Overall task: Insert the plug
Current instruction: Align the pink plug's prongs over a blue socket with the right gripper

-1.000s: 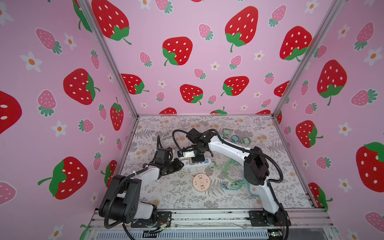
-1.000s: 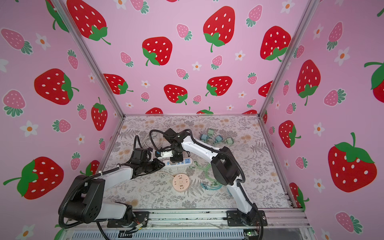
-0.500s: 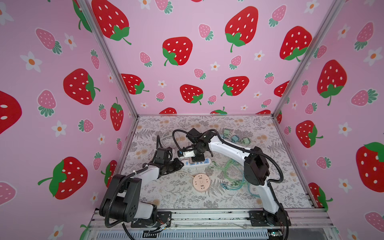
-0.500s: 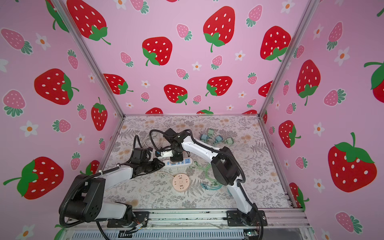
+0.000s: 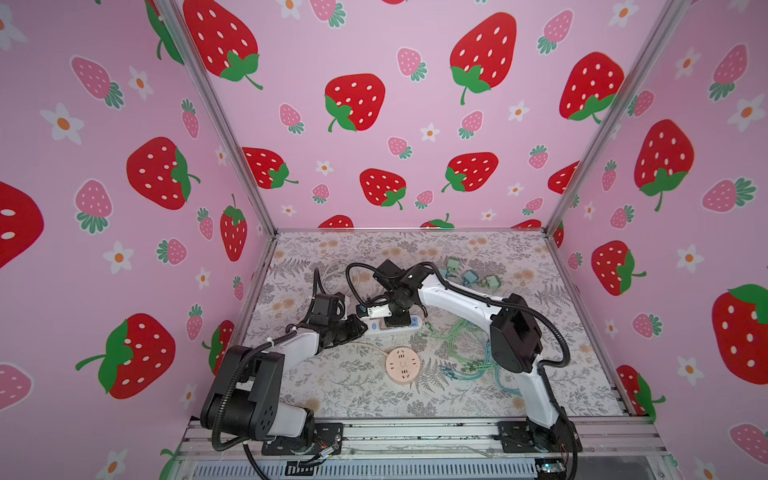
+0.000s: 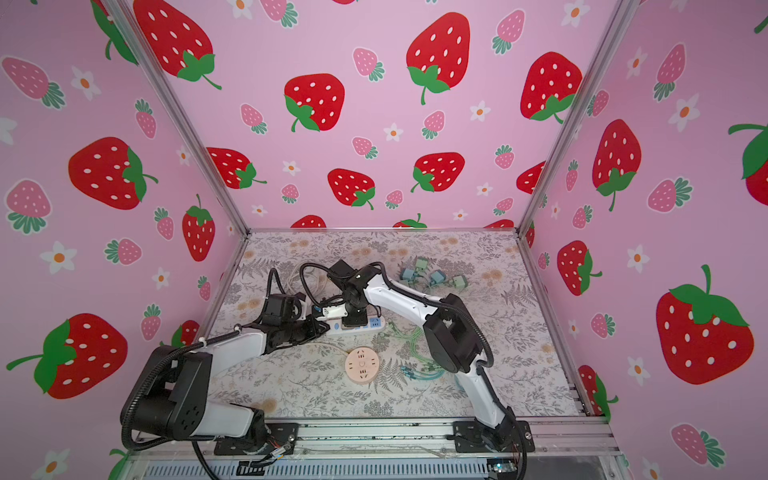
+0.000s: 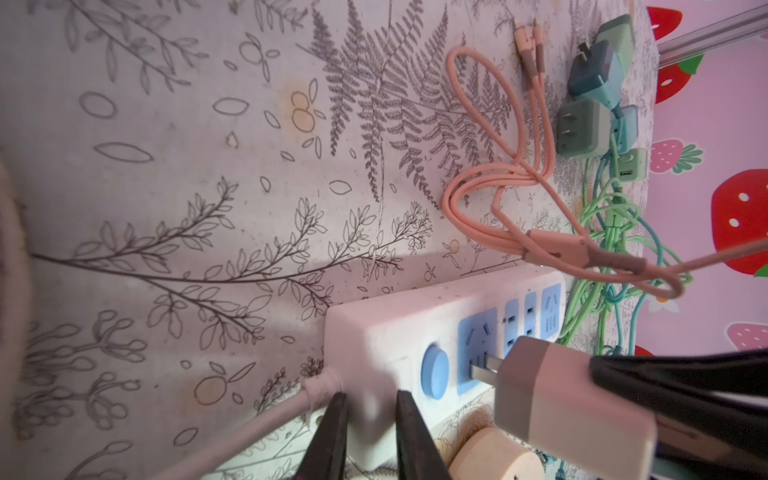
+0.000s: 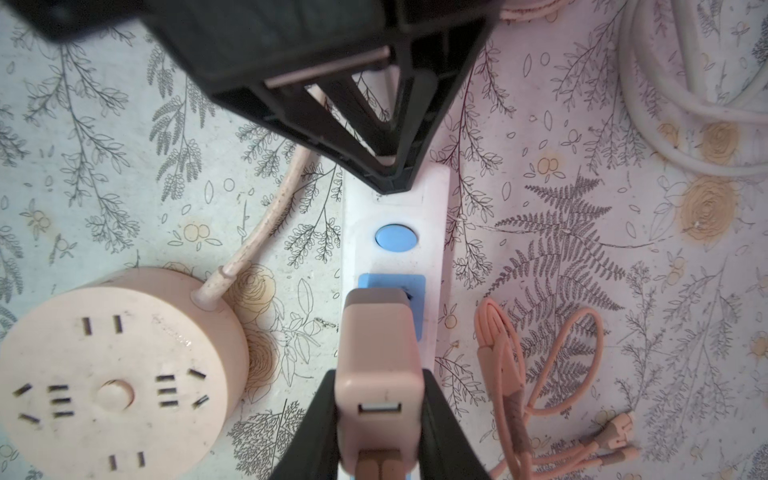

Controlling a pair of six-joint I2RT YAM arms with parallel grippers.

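Top views first: the white power strip [image 5: 409, 326] lies mid-surface [image 5: 353, 386], and both arms meet over it. The left fingers [image 5: 358, 328] reach its end from 9 o'clock. The right fingers [image 5: 395, 319] stand over its middle (what they carry is too small to tell up here). A round pink socket [image 6: 361, 365] sits at 6 o'clock of the strip, apart from it. Tangled green cables [image 5: 465, 353] lie at 4 o'clock and a cluster of green chargers [image 5: 469, 275] at 1 o'clock.

Left wrist: the left fingers are nearly closed, pinching the strip's cord end between them. And there's the plug [image 7: 561, 399], a pink block gripped by the right fingers. Its prongs [image 7: 484, 368] are partway into the blue outlet just beside the blue button [image 7: 434, 372]. Bare metal shows, so it's not fully seated. A pink cable [image 7: 498, 187] loops on the surface beyond.

Right wrist: the right fingers are clamped tight on both sides of the plug. It stands over that first outlet, its USB port facing the camera. The round socket lies near the strip, not touching.
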